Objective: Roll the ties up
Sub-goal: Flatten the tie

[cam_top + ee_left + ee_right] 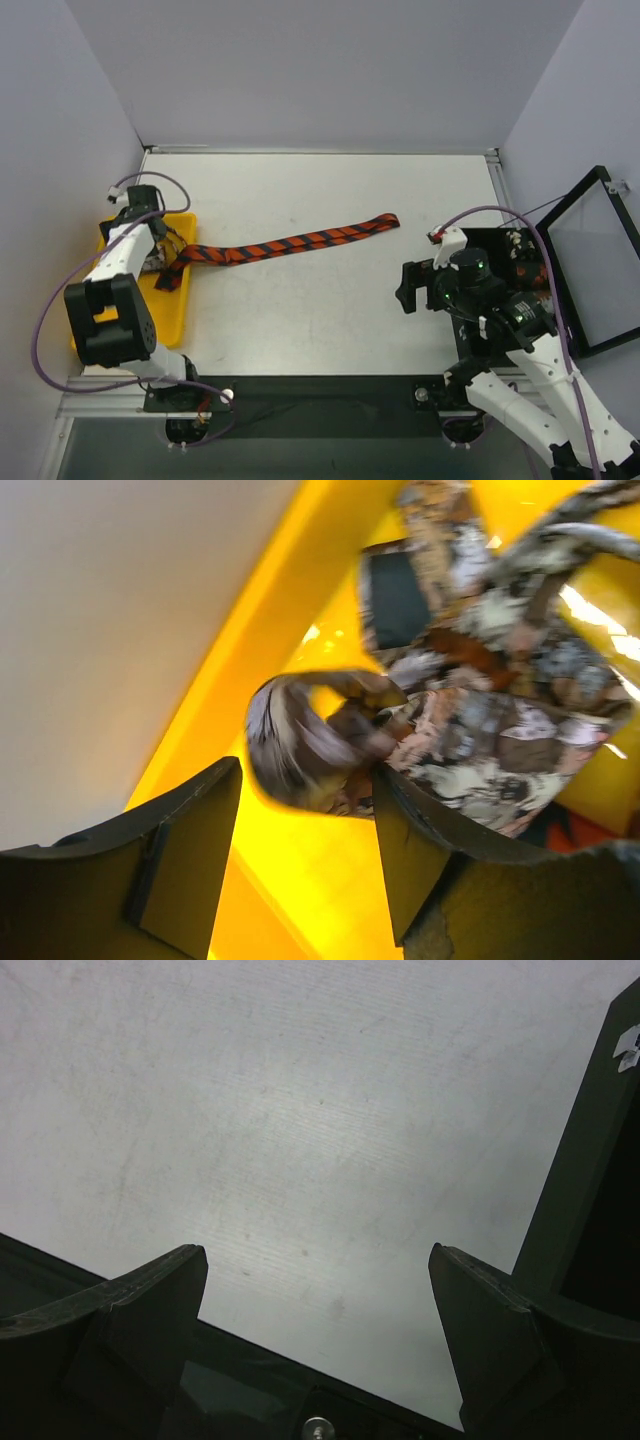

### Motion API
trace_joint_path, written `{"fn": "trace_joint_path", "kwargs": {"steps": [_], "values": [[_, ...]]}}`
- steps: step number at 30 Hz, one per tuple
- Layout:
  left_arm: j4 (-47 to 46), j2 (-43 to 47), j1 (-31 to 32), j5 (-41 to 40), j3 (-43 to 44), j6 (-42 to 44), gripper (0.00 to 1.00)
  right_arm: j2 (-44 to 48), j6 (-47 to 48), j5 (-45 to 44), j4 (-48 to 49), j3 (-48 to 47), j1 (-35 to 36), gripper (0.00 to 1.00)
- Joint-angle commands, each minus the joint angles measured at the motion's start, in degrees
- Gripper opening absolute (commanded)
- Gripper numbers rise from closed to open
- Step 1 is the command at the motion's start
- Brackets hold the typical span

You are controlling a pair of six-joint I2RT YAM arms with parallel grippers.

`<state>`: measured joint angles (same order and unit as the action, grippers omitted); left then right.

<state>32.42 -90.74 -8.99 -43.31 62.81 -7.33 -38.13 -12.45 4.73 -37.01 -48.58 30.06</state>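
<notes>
Yellow plastic, the tray (172, 312) at the left edge of the top view holds the patterned ties (480, 730), brown, cream and black, bunched in a heap. The striped tie (290, 242), red-orange and black, trails from that tray across the table (330, 330) toward the middle right.

The left claw (305, 780) stands about half open inside the tray, straddling a folded loop (300, 730) of patterned cloth. It grips nothing yet; a gap shows beside one finger.

For a clean pick, I judge the fingers should close on that loop alone, low enough to catch both layers, clear of the tray wall and the striped tie.

The right claw (408, 285), at the lower right, gapes wide over bare table, empty.
</notes>
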Motion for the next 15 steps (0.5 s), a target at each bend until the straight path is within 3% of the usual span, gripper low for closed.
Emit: {"fn": "trace_joint_path", "kwargs": {"steps": [1, 7, 10, 15], "values": [[-0.2, 8.0, -3.5, 3.6, -2.4, -5.3, 0.66, -6.3, -2.5, -4.5, 2.6, -3.6, -0.1, 1.00], [-0.5, 18.7, -5.0, 14.8, -4.4, -7.9, 0.89, -19.2, -3.8, -7.9, 5.8, -11.4, -3.7, 1.00], [-0.9, 24.0, -4.0, 21.9, -6.5, -11.7, 0.97, -30.3, -5.5, -3.4, 6.4, -16.1, -11.7, 1.00], [0.4, 28.7, 5.7, 25.6, -7.4, -11.2, 0.97, -43.4, -7.9, 4.2, 7.7, -22.9, -20.4, 1.00]]}}
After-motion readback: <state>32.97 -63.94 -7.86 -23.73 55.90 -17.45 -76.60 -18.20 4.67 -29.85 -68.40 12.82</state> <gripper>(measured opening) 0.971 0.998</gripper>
